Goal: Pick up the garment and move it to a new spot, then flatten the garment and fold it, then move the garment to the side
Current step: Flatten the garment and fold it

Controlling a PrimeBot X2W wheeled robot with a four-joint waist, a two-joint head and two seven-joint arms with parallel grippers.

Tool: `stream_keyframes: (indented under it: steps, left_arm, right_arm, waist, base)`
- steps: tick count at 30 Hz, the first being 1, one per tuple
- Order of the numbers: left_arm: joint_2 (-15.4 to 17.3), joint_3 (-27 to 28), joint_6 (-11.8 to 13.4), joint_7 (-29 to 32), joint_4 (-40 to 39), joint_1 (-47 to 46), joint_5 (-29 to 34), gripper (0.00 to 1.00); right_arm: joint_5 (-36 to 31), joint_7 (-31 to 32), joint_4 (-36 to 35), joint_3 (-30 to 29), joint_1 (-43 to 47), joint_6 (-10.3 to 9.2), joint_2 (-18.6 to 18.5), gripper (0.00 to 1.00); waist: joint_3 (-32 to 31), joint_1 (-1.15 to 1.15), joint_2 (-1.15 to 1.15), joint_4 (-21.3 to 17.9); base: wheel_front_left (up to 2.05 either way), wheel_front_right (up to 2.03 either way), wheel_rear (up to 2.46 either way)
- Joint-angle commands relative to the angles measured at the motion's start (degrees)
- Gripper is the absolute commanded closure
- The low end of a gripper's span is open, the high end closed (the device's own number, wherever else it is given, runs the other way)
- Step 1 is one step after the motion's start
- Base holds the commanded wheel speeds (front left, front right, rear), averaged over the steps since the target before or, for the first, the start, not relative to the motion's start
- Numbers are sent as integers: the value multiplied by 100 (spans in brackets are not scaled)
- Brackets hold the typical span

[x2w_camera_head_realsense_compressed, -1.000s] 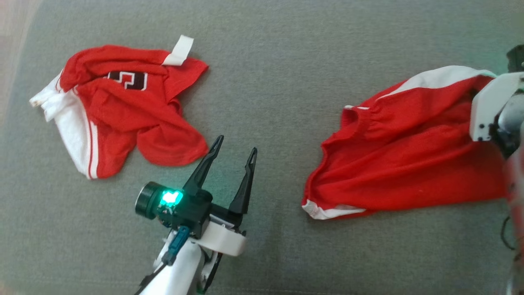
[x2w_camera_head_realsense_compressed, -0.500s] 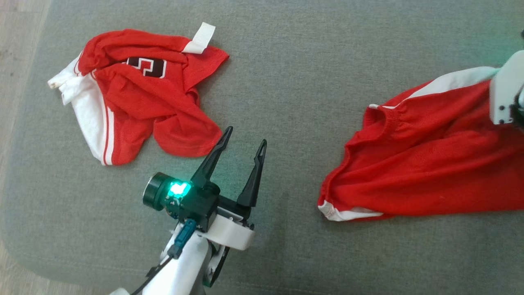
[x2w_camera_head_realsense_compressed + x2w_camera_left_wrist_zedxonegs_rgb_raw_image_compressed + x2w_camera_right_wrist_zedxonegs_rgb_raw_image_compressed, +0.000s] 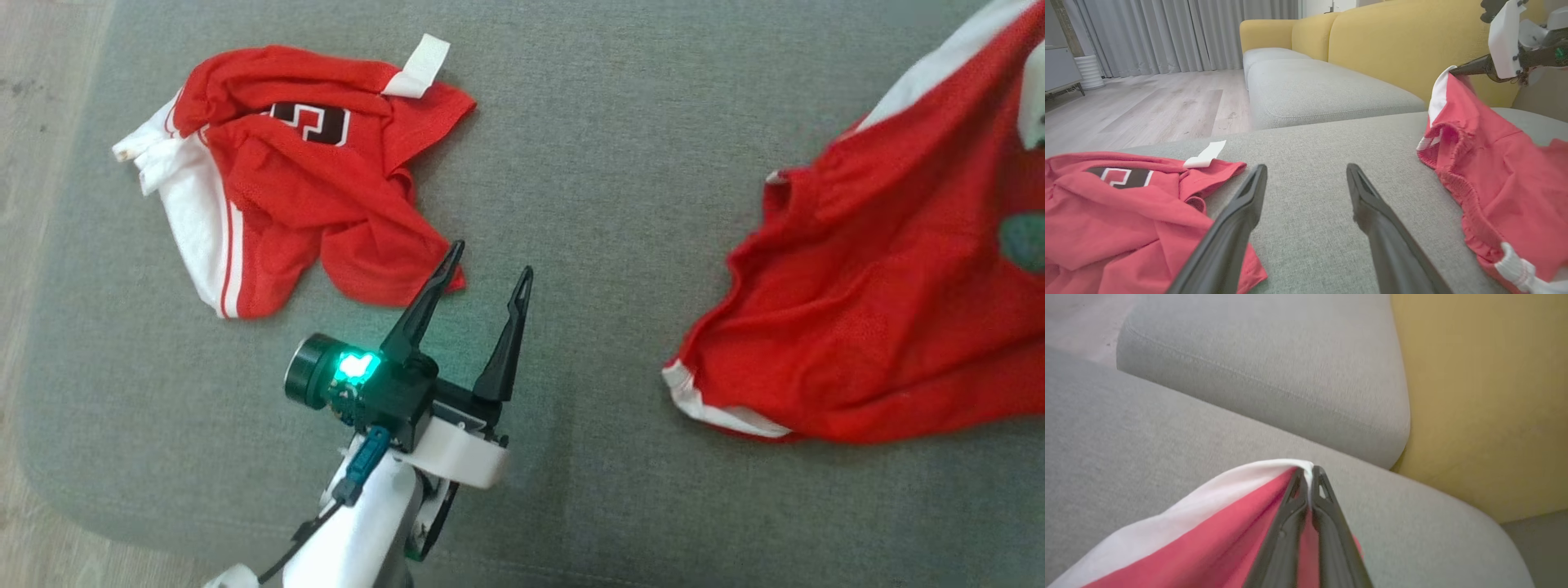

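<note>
Shorts (image 3: 882,310), red with white trim, are held up by a corner pinched in the right gripper (image 3: 1309,473). The left gripper (image 3: 491,258) hovers spread wide beside a crumpled jersey (image 3: 310,188).

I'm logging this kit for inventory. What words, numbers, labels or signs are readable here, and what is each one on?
Dark white-outlined figure on the crumpled red garment: blocky like a numeral, but partly folded under, so it cannot be read for certain.
White tab on the same garment: blank as far as it shows.
Red garment on the right: no print or label in sight.
Nothing else carries legible text.
</note>
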Motion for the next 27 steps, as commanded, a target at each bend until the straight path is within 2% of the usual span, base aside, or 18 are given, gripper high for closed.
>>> stream_keyframes:
  steps: [1,4,9,14,15,16,22,27]
  left_arm:
    - [4,115,23,-25,-174,-158,-54,0]
    - [4,72,24,-25,-199,-178,-72,0]
    - [4,-18,53,-25,-239,-209,-138,0]
    - [4,-73,84,-25,-243,-213,-184,0]
    - [4,-80,91,-25,-242,-214,-192,0]
    - [4,-85,97,-25,-241,-216,-199,0]
    - [4,-47,155,-25,-245,-209,-210,0]
    - [4,90,144,-25,-264,-205,-120,0]
  right_arm:
    - [-76,-123,-211,33,-215,-4,-85,100]
    - [-382,-486,-194,-45,-464,-4,-117,100]
    - [-1204,-1162,-315,-527,-929,-4,-140,100]
    - [-1912,-1326,-251,-937,-1029,-4,16,100]
    - [-2061,-1338,-228,-953,-1031,-4,38,74]
    - [-2199,-1366,-218,-975,-1039,-4,47,2]
    - [-2527,-1570,-53,-1400,-954,-4,275,0]
    - [-2263,-2263,32,-1876,-721,-4,655,0]
  waist:
    - [9,-1,0,23]
    - [34,-1,0,106]
    - [88,-1,0,305]
    - [88,-1,0,428]
    - [87,-1,0,441]
    - [87,-1,0,453]
    - [18,-1,0,340]
    - [-205,-1,0,24]
  base:
    - [0,0,0]
    - [0,0,0]
    - [0,0,0]
    - [0,0,0]
    - [0,0,0]
    - [0,0,0]
    - [0,0,0]
    - [0,0,0]
